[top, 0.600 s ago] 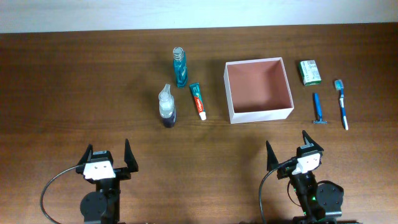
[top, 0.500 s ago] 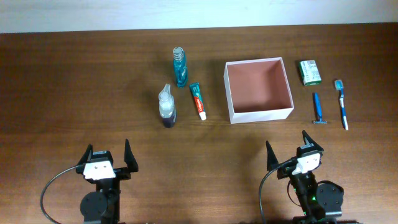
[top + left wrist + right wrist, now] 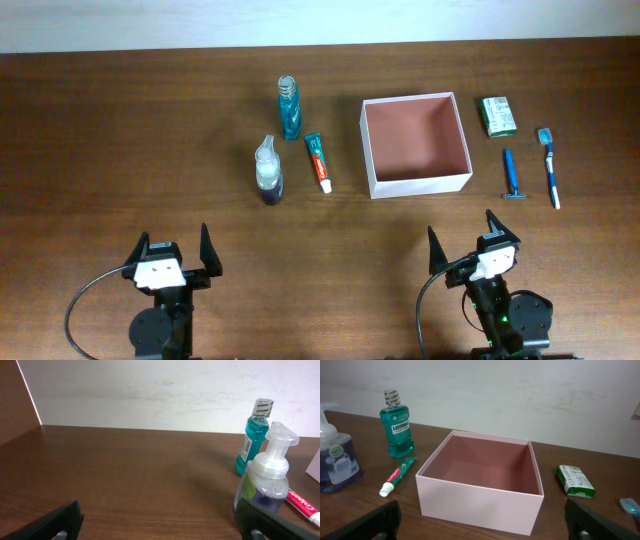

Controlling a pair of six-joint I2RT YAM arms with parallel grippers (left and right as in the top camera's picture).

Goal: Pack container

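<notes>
Plainly, LISTERINE marks the teal bottle (image 3: 396, 430) left of the container (image 3: 480, 501).

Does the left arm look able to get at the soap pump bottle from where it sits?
Probably yes: the left gripper is open and only bare table lies between it and the pump bottle; the toothpaste lies off to its right.

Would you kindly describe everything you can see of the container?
The container is a square, shallow, open-topped box with thin white walls and a reddish-brown inside, seemingly cardboard. Empty and upright, it rests on the table, right of centre, between the toothpaste and a green packet; nothing else touches it.
</notes>
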